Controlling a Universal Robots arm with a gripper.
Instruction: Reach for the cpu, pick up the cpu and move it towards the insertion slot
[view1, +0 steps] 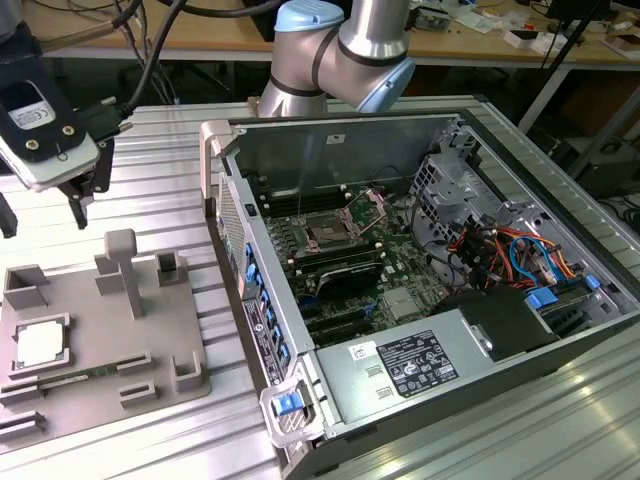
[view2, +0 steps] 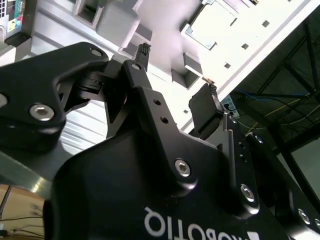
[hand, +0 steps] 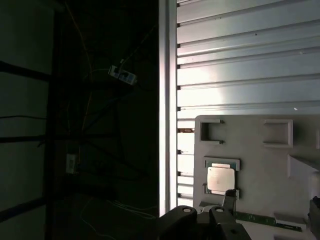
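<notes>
The cpu (view1: 40, 343) is a small silvery square lying flat in a recess of the grey fixture plate (view1: 110, 395) at the exterior view's left. My gripper (view1: 42, 208) hangs open well above the plate's far end, apart from the chip, with nothing between its fingers. In the second wrist view the two black fingers (view2: 144, 50) stand wide apart around the gripper's (view2: 177, 70) empty gap. The first wrist view looks down on the cpu (hand: 221, 179) in its plate (hand: 265, 150). The insertion slot (view1: 328, 232) sits on the green motherboard inside the open case, its latch frame raised.
The open computer case (view1: 420, 380) fills the exterior view's right, with a tall side wall (view1: 235, 230) facing the plate. Raised blocks (view1: 122, 268) and a green memory stick (view1: 75, 372) sit on the plate. The ribbed table's edge (hand: 167, 125) drops off beside the plate.
</notes>
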